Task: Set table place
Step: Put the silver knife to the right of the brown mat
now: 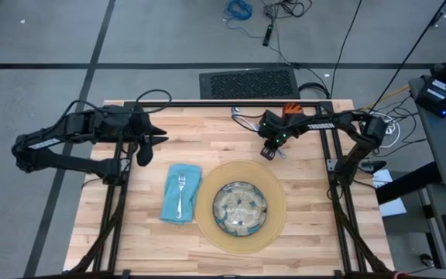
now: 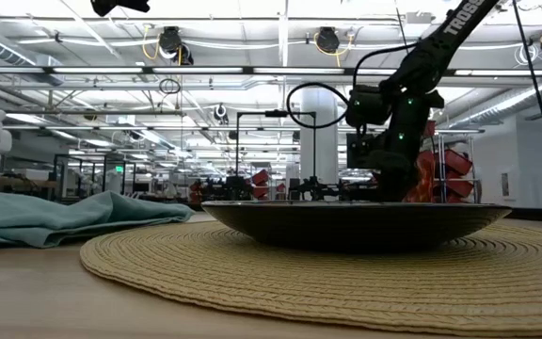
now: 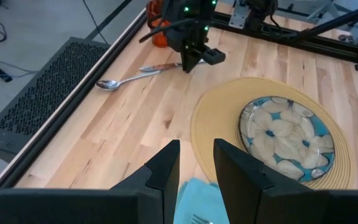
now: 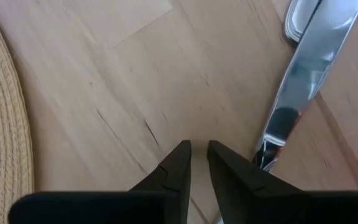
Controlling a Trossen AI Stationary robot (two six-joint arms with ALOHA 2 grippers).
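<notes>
The tan mat (image 1: 273,221) lies on the wooden table (image 1: 207,132) at the near middle, and the patterned plate (image 1: 241,206) rests on it. The teal napkin (image 1: 181,194) lies to the mat's left with the fork (image 1: 182,184) on top. The knife (image 4: 309,74) and spoon (image 3: 114,82) lie flat at the far edge, beside the orange cup (image 1: 291,108). My right gripper (image 4: 199,152) points down, slightly open and empty, just beside the knife's near end. My left gripper (image 3: 196,155) hovers narrowly open and empty near the table's far left. My right gripper stands close beside the knife's near end (image 4: 266,152), fingers pointing down from above. I cannot tell whether a finger touches the knife, which lies flat on the table.
Black frame rails (image 1: 327,147) run along the table's sides and far edge. Bare wood lies between the mat and the far edge (image 1: 207,132) and right of the mat (image 1: 308,201). A black grille (image 1: 248,83) lies on the floor beyond the far edge.
</notes>
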